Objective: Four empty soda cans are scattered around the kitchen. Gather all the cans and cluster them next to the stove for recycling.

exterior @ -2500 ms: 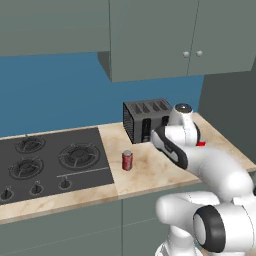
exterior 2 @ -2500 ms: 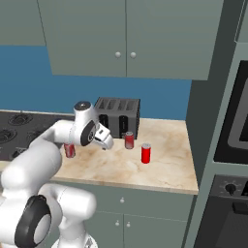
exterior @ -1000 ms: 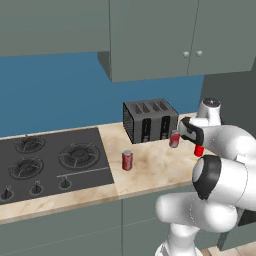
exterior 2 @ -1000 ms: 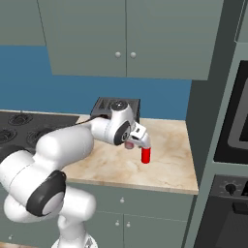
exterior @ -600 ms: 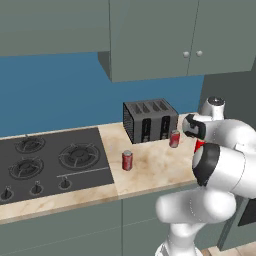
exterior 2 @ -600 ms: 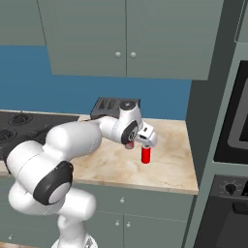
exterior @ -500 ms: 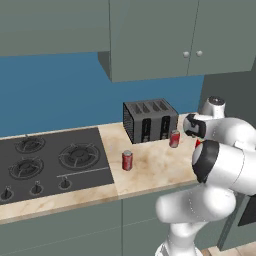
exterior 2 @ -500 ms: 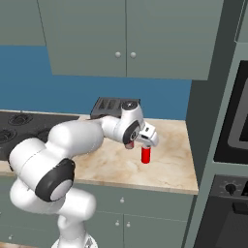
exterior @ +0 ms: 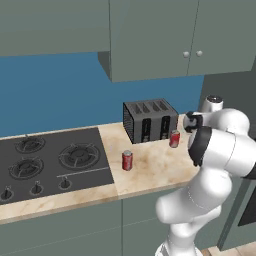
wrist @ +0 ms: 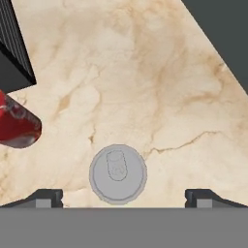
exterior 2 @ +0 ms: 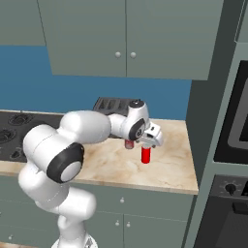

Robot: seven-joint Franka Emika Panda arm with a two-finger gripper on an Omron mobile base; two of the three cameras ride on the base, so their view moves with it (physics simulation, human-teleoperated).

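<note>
Presently, from the left base view: noted one soda can (exterior: 127, 160) standing upright on the counter (exterior: 155, 167) just beside the right edge of the stove (exterior: 50, 162), so judged already placed for recycling. Noted a second soda can (exterior: 174, 139) upright in front of the right end of the toaster (exterior: 150, 120), well apart from the stove, so judged yet to be moved. Seen to the right of that can, the white arm reaching across the counter. From the right base view: located the pincer (exterior 2: 151, 140) directly above a third soda can (exterior 2: 145, 154), upright near the middle of the right counter section, apart from the toaster and far from the stove (exterior 2: 10, 133). Partly hidden behind the arm, the red can by the toaster (exterior 2: 129, 144) just visible. From the hand view: looking straight down on the silvery top of the target can (wrist: 117, 173), centred between the two dark fingertips (wrist: 44, 197), spread wide with clear gaps on both sides and no contact with the can. Lying at the left edge of this view, the neighbouring red can (wrist: 17, 123) next to the dark toaster corner (wrist: 13, 53). Judged status: one can clustered, two visible cans outstanding, fourth can unaccounted for. Judged current step: alignment above the can complete, descent and closing not yet done, transport to the stove side to come afterwards.
</note>
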